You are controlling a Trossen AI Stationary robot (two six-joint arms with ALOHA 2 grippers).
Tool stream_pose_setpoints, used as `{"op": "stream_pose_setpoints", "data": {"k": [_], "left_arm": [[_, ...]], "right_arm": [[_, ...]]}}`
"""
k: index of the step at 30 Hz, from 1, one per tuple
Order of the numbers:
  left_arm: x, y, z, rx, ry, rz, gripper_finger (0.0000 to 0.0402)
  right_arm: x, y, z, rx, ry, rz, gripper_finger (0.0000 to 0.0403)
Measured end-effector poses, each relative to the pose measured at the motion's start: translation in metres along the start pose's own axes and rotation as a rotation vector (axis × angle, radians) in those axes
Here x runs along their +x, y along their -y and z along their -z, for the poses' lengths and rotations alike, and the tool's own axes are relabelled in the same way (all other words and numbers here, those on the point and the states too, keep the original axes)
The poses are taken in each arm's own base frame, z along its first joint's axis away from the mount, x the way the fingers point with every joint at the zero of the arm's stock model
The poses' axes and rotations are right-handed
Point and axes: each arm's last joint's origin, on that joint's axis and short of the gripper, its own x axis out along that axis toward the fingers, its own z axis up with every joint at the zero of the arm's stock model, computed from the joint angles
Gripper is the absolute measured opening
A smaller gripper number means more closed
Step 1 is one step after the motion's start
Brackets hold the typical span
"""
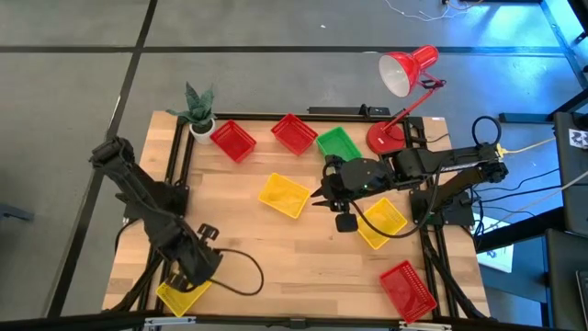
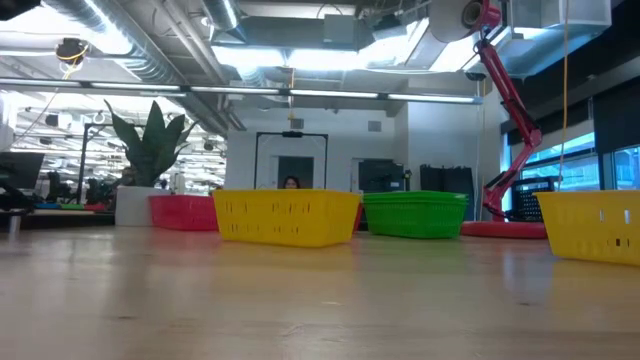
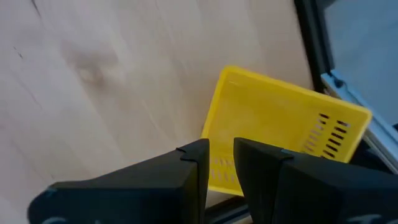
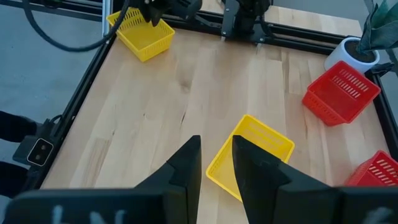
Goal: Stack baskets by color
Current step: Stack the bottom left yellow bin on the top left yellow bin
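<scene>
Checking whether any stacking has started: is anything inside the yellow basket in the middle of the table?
No. The middle yellow basket shows a bare floor from above, and the right wrist view agrees. The right end effector hovers beside it, apart. What lies under the basket is covered.

corner basket (image 1: 180,296): yellow, partly hidden under the left gripper (image 1: 204,260) in high view.
right basket (image 2: 594,226): yellow, cut off by the low view's edge, on the lamp base (image 2: 503,229) side.
red basket (image 2: 183,211): low view, partly hidden behind the middle yellow basket (image 2: 286,217).
person (image 2: 291,183): beyond that yellow basket, too small to tell more.
</scene>
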Motion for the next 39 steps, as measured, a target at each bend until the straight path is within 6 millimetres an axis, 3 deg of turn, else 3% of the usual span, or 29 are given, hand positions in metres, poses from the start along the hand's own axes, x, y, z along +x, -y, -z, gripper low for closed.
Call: {"op": "stream_pose_setpoints", "data": {"k": [8,18,39], "left_arm": [[0.025,0.018,-0.001,0.064,-0.041,-0.06,0.0065],[0.053,0.023,0.002,0.083,-0.079,-0.117,0.0065],[0.056,0.022,0.0,0.092,-0.053,-0.178,0.0065]], "right_arm": [[0.0,0.0,0.0,0.001,0.001,0.0,0.0091],[0.0,0.0,0.0,0.001,0.002,0.0,0.0091],[0.0,0.0,0.0,0.001,0.002,0.0,0.0091]]}}
